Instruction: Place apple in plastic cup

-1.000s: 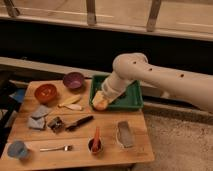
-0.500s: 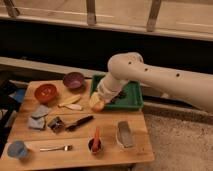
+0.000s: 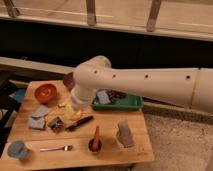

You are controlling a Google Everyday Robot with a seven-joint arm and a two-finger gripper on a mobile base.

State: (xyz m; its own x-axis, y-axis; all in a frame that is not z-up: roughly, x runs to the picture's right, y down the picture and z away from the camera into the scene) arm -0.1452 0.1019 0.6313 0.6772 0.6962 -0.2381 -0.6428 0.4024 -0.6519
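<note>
Since the earlier frames the arm (image 3: 145,82) has swung left. It has carried the gripper (image 3: 75,109) and the apple (image 3: 73,114) from the left edge of the green tray (image 3: 131,104) to a position over the middle-left of the wooden table (image 3: 107,152).

Layout, left to right:

1. The light-blue plastic cup (image 3: 17,149) stands upright at the front-left corner of the table, well apart from the gripper.
2. A grey-blue cloth (image 3: 39,118) lies behind the cup, and the orange-red bowl (image 3: 45,92) sits near the rear-left edge.
3. A metal fork (image 3: 56,148) lies flat along the front edge, just right of the cup.
4. The gripper points downward from the wrist. Its fingers are pressed together on the apple, which shows as a yellow-orange round at the tip. The apple is well behind and to the right of the plastic cup, above the table surface.
5. A black utensil (image 3: 80,122) lies just in front of the gripper.
6. A dark cup (image 3: 95,144) holds an orange item.
7. A clear container (image 3: 124,135) holds a grey item.
8. The green tray sits at the rear right.
</note>
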